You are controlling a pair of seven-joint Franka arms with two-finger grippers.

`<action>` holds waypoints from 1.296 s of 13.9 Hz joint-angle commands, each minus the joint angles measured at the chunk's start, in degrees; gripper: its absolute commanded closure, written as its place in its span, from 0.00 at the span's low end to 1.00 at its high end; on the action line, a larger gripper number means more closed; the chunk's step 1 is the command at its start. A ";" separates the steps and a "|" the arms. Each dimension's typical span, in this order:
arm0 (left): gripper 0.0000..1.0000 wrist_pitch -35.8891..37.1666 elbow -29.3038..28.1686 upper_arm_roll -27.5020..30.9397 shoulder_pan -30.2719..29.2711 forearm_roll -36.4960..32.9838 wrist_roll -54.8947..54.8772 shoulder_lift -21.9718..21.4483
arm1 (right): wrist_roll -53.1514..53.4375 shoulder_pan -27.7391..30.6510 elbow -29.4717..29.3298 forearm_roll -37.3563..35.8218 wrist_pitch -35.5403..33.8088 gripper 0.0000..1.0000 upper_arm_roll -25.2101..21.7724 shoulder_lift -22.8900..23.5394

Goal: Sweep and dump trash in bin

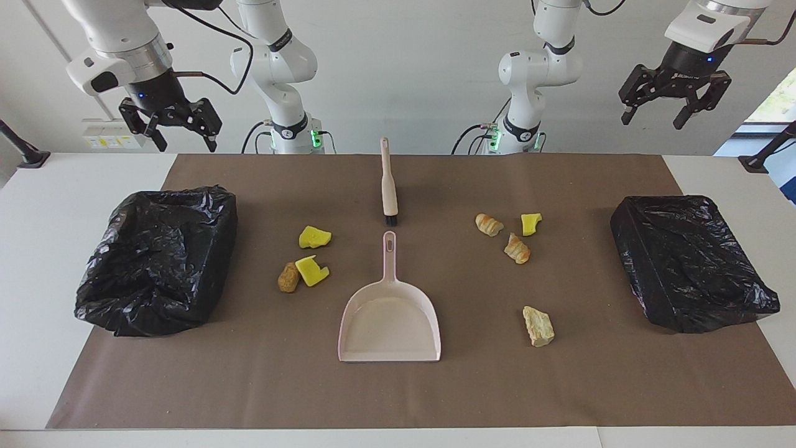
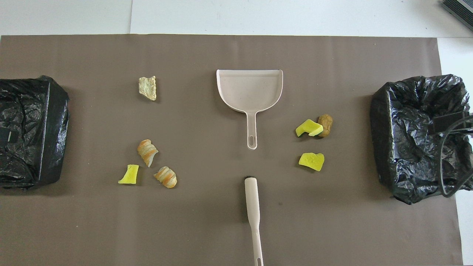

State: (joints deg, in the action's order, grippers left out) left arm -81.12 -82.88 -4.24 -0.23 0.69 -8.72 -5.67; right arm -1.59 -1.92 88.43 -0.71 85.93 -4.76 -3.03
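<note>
Two grippers report first. I see the left gripper (image 1: 651, 116) raised over the table edge beside the bin at the left arm's end, fingers spread apart, holding nothing. The right gripper (image 1: 180, 135) hangs over the side edge of the mat, above the other bin, likewise spread and empty. Neither arm has engaged a tool.

Taking the dustpan (image 2: 249, 90) as dial centre in the overhead view: the brush (image 2: 252, 210) lies at 6 o'clock, bristles toward the pan's handle and close to it, not touching. The trash sits in two clusters. At 4 o'clock I count a folded yellow sponge chunk (image 2: 309, 128) touching a brown lump (image 2: 325, 125), with a second yellow chunk (image 2: 311, 161) just beside them. At 8 o'clock lie two croissant-like pieces (image 2: 147, 151) (image 2: 166, 176) and a small yellow chunk (image 2: 129, 174). At 9 o'clock one pale bread-like lump (image 2: 147, 88) sits alone, well apart. At 3 o'clock is a bag-lined bin (image 2: 417, 136); at 9 o'clock, by the mat edge, the second bin (image 2: 29, 129).

Risks, in my judgement: the brush handle is slim and flat to the mat, so a shallow pinch may slip. The rounded pieces could roll away from the bristles. An unheld pan would slide under sweeping. Loose, crumpled liner could catch the pan lip on dumping.
</note>
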 commanded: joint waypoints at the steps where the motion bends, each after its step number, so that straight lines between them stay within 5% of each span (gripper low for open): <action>1: 0.00 0.53 -1.67 -0.33 1.10 -0.34 0.72 -1.63 | 0.62 0.34 0.87 0.19 0.46 0.00 0.45 -0.66; 18: 0.00 -0.09 -4.39 -1.30 1.19 -0.16 0.81 -3.03 | 0.62 0.34 0.87 0.19 0.46 0.00 0.45 -0.66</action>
State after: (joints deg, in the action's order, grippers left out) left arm -81.05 -85.15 -5.80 0.37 0.71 -8.69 -7.03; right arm -1.59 -1.92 88.43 -0.71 85.93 -4.76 -3.03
